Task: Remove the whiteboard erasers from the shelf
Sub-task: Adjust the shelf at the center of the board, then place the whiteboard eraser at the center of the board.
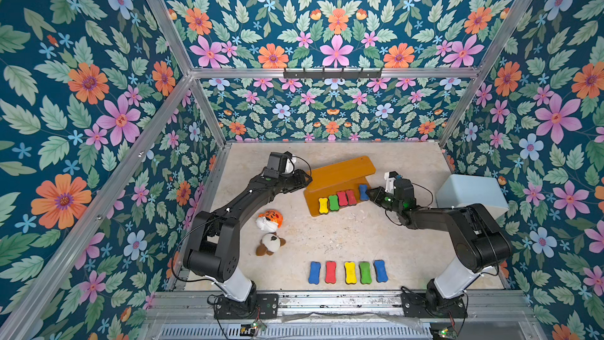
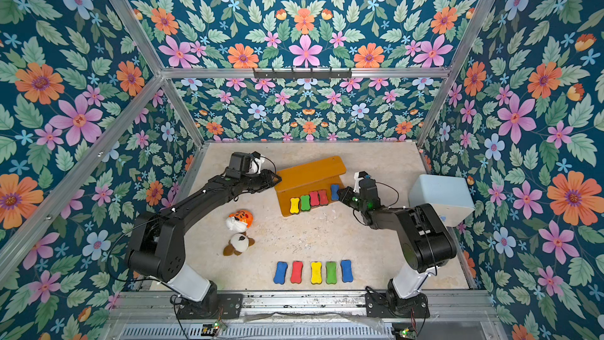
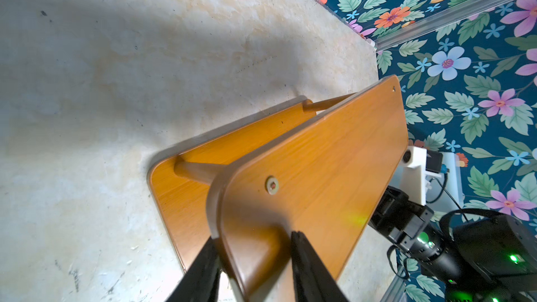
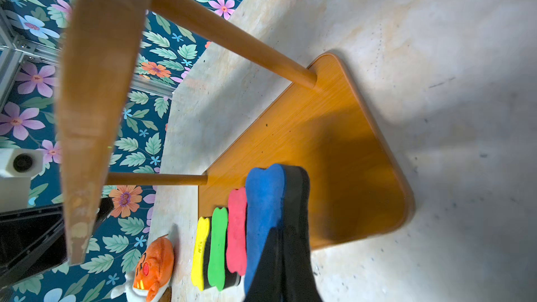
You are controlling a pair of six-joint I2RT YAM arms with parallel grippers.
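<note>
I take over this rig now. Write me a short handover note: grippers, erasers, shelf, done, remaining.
Left gripper: shut on the shelf, on its upper board, at the end.
Right gripper: shut on the blue eraser at the lower board's right end.
Done: row of five erasers lies on the table, near the front.
To do: the held blue one, plus yellow eraser, green eraser and two red erasers on the lower board.

Item 1, my left arm [image 1: 248, 197]: bent at the elbow, reaching forward and inward.
Item 2, my left tool [image 3: 255, 238]: one finger above and one below the shelf [image 3: 334, 155] top board, pinching its corner.
Item 3, my right arm [image 1: 434, 215]: low, reaching forward and inward.
Item 4, my right tool [image 4: 283, 233]: fingers clamped on the blue eraser [image 4: 264, 199].
</note>
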